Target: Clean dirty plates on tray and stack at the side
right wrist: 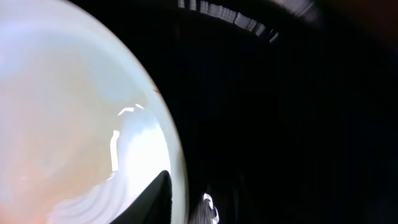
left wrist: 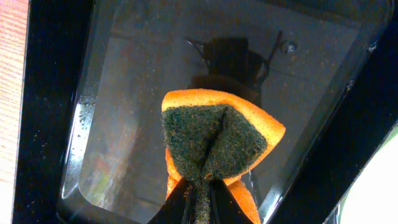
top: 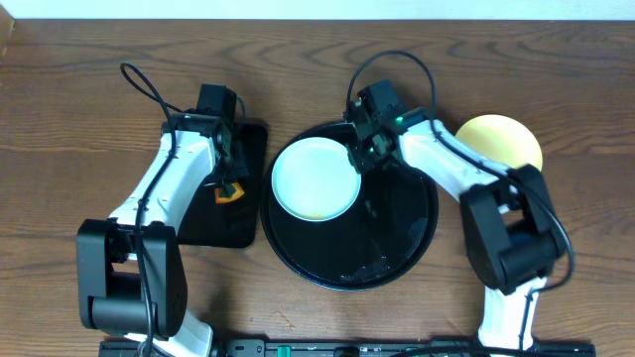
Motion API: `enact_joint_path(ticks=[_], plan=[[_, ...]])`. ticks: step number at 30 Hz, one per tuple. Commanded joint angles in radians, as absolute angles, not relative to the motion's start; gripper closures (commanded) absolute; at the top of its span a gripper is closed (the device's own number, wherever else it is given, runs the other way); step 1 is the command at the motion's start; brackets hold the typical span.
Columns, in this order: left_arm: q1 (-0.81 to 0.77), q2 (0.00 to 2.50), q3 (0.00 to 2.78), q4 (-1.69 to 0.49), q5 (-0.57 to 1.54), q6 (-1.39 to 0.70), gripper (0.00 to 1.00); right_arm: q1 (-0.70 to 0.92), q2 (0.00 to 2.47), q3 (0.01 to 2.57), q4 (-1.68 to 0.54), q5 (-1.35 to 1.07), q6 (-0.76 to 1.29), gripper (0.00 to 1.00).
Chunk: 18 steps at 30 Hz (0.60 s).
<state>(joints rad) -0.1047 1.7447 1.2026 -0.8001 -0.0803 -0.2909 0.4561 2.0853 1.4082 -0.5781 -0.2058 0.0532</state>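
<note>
A pale mint-white plate (top: pixel 316 178) lies on the left part of the round black tray (top: pixel 397 248). My right gripper (top: pixel 359 154) is at the plate's right rim. In the right wrist view one finger lies on the plate's inner face (right wrist: pixel 74 112) and the rim sits between the fingers (right wrist: pixel 180 199), over the tray (right wrist: pixel 280 124). A pale yellow plate (top: pixel 501 141) lies on the wood to the right of the tray. My left gripper (top: pixel 230 183) is shut on a folded orange sponge (left wrist: pixel 214 137) with a dark green scrub face, above the rectangular tray. A third plate is not visible.
The smaller rectangular black tray (top: pixel 248 139) lies left of the round tray; its wet floor (left wrist: pixel 124 93) shows under the sponge. Water drops lie on the round tray's front part (top: pixel 362 268). The white plate's edge shows at the left wrist view's lower right (left wrist: pixel 379 193).
</note>
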Motion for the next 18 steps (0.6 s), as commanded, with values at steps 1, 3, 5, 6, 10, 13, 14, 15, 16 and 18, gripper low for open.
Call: enact_joint_path(ticks=[1, 3, 5, 6, 10, 13, 14, 15, 16, 18], plan=[[-0.101, 1.728, 1.195, -0.799, -0.081, -0.286, 0.91, 0.466, 2.117, 1.417, -0.570, -0.294, 0.035, 0.73], [-0.101, 1.728, 1.195, -0.799, -0.081, -0.286, 0.91, 0.467, 2.130, 1.417, -0.568, -0.321, 0.036, 0.76], [-0.101, 1.728, 1.195, -0.799, -0.081, -0.286, 0.91, 0.470, 2.135, 1.417, -0.569, -0.358, 0.036, 0.83], [-0.101, 1.728, 1.195, -0.799, -0.081, -0.286, 0.91, 0.472, 2.135, 1.417, -0.569, -0.369, 0.036, 0.90], [-0.101, 1.728, 1.195, -0.799, -0.081, -0.286, 0.91, 0.479, 2.135, 1.417, -0.581, -0.371, 0.036, 0.99], [-0.101, 1.728, 1.195, -0.799, -0.081, -0.286, 0.91, 0.479, 2.134, 1.417, -0.601, -0.371, 0.043, 0.99], [-0.101, 1.728, 1.195, -0.799, -0.081, -0.286, 0.91, 0.478, 2.134, 1.417, -0.606, -0.371, 0.056, 0.99], [-0.101, 1.728, 1.195, -0.799, -0.081, -0.286, 0.91, 0.476, 2.134, 1.418, -0.611, -0.376, 0.062, 0.99], [-0.101, 1.728, 1.195, -0.799, -0.081, -0.286, 0.91, 0.473, 2.132, 1.418, -0.614, -0.385, 0.067, 0.99], [-0.101, 1.728, 1.195, -0.799, -0.081, -0.286, 0.91, 0.465, 2.130, 1.419, -0.618, -0.435, 0.065, 0.99]])
